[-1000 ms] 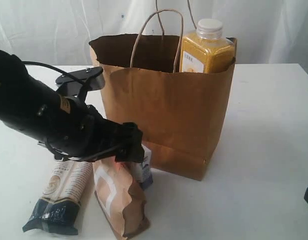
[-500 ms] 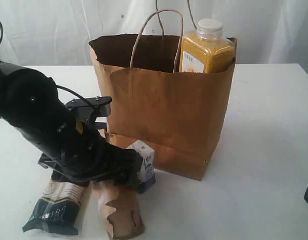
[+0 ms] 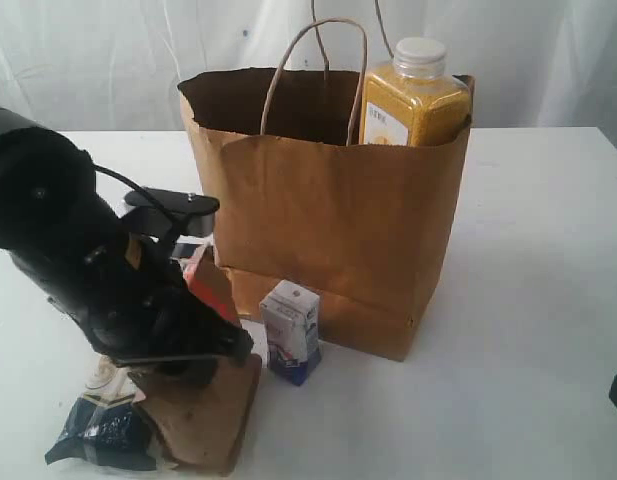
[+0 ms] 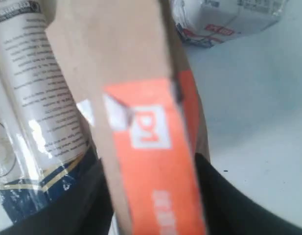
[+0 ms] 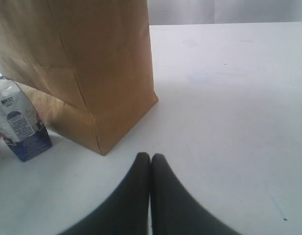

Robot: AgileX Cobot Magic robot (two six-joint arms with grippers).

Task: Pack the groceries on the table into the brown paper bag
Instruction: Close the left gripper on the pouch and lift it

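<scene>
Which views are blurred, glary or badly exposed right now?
Left wrist view: brown-orange pouch too close, smeared; glare streak on the pasta packet. Exterior view: white backdrop bright, brown paper bag sharp, left arm a near-black mass. Right wrist view: bag and carton crisp, evenly lit; right gripper dark.

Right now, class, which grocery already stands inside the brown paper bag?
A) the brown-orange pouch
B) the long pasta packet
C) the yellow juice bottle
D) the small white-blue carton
C: the yellow juice bottle pokes up above the rim of the brown paper bag, while the carton, the brown-orange pouch and the pasta packet are all outside it.
</scene>
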